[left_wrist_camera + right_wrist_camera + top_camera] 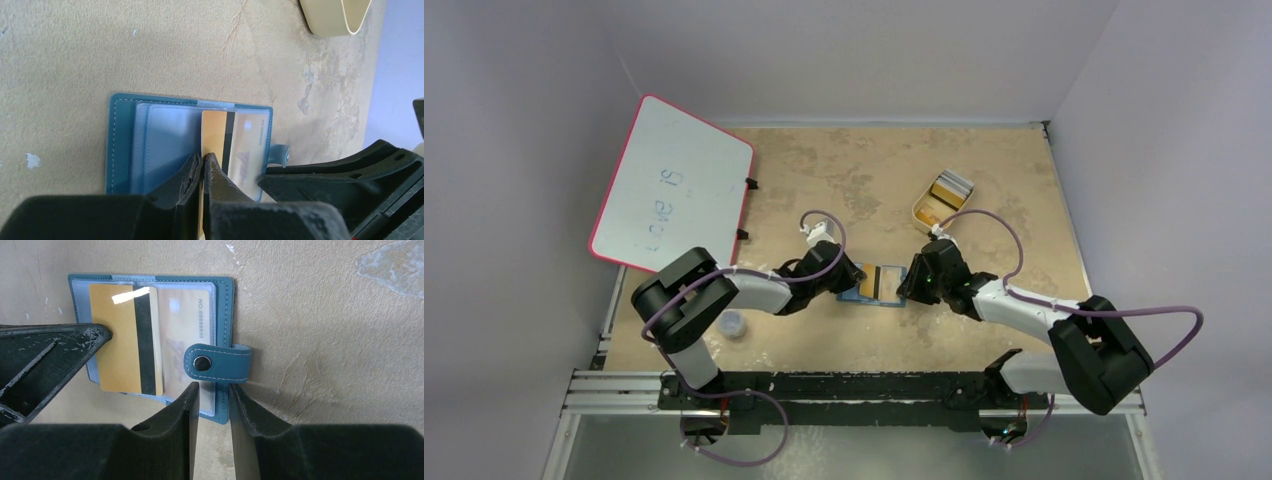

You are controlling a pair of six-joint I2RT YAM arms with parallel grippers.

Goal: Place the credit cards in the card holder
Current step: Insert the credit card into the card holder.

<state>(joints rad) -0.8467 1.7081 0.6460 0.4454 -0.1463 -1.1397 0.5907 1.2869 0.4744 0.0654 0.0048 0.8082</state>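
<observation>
An orange card (214,132) is pinched by the closed left tool (203,161) over the open wallet (122,145). The right tool (214,405) is parted narrowly at the wallet's strap (217,362) edge, grip unclear. An unpinned wallet may be shoved, the pocket (165,145) missed.

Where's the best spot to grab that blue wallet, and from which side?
Probably the bare cover rim of the card holder, by its snap strap, from the robot's right: it lies open and flat, and the left gripper with its credit card crowds the other half.
</observation>
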